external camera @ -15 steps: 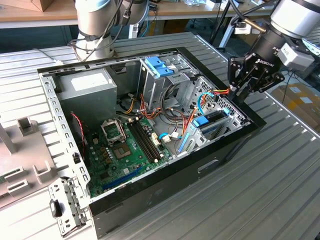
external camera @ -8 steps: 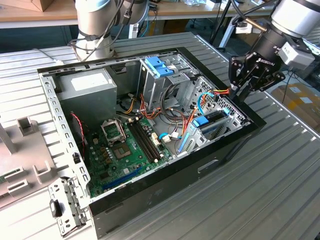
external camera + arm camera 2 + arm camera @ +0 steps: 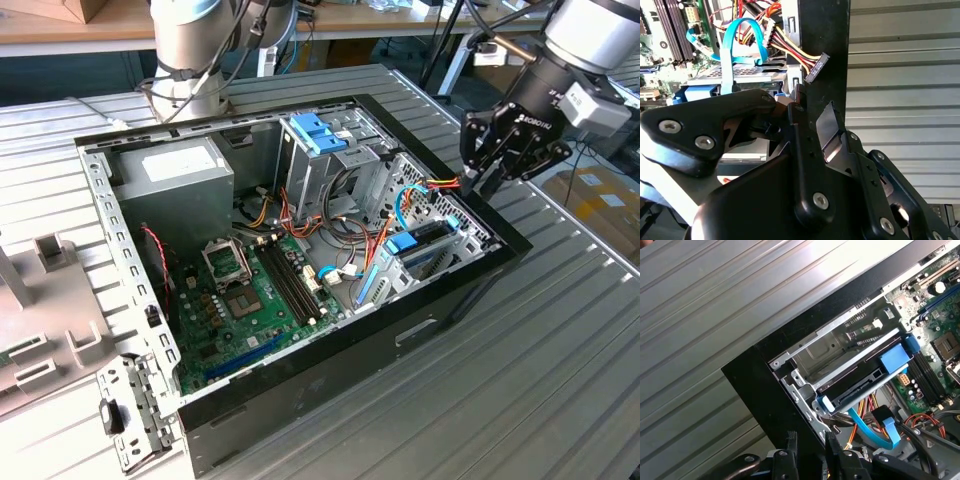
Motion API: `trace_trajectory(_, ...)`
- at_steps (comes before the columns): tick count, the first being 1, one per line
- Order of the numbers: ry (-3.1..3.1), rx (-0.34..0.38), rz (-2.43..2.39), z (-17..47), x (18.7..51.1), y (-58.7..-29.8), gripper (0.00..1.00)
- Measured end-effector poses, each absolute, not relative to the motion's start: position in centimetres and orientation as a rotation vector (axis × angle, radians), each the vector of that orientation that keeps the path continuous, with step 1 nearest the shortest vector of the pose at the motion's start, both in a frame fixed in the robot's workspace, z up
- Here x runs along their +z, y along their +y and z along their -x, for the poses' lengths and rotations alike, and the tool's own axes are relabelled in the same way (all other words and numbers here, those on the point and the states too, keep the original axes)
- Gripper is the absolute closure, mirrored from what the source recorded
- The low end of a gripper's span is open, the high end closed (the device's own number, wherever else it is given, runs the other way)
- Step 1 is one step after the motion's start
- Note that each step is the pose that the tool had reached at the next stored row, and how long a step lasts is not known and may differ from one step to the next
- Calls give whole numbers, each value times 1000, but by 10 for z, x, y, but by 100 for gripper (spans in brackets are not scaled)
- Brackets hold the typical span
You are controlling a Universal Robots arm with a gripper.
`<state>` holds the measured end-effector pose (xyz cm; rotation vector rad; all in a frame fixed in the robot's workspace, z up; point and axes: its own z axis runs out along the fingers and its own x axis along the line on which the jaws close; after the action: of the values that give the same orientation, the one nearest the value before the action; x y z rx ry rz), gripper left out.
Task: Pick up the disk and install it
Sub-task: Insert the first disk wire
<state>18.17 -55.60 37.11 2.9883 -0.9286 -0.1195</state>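
The exterior view shows an open computer case (image 3: 330,350) lying on a ribbed metal bench (image 3: 560,330). Toward the exterior view's left, a grey power supply (image 3: 175,170) sits in the case's far corner, with the green motherboard (image 3: 250,290) on the case floor nearer the camera. A bare blue bracket (image 3: 318,135) tops the metal cage against the far wall.

Further toward the exterior view's right, the disk (image 3: 425,240) sits in the drive cage at the case's right-hand end, standing on its edge in the bay. It appears there as a thin dark slab with a blue plastic tab at its inner end. In the first wrist view, the disk (image 3: 860,382) shows edge on. It is a flat dark body between silver cage rails, with blue carrier pieces at both ends and its connector edge facing the cables. Its label face cannot be seen. A light-blue cable (image 3: 865,427) loops just beside it.

The gripper (image 3: 487,178) hangs over the case's right-hand wall, just beside the disk's bay. In both wrist views the gripper (image 3: 810,445) (image 3: 812,117) has its fingers narrowly apart and holds nothing.
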Motion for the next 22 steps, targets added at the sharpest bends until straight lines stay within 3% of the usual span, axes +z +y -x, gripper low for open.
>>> trace_trajectory(11,-927,-119,-2989,-185,369,-533,64)
trace_trajectory(22,-927,-119,-2988,-187,363,-532,64)
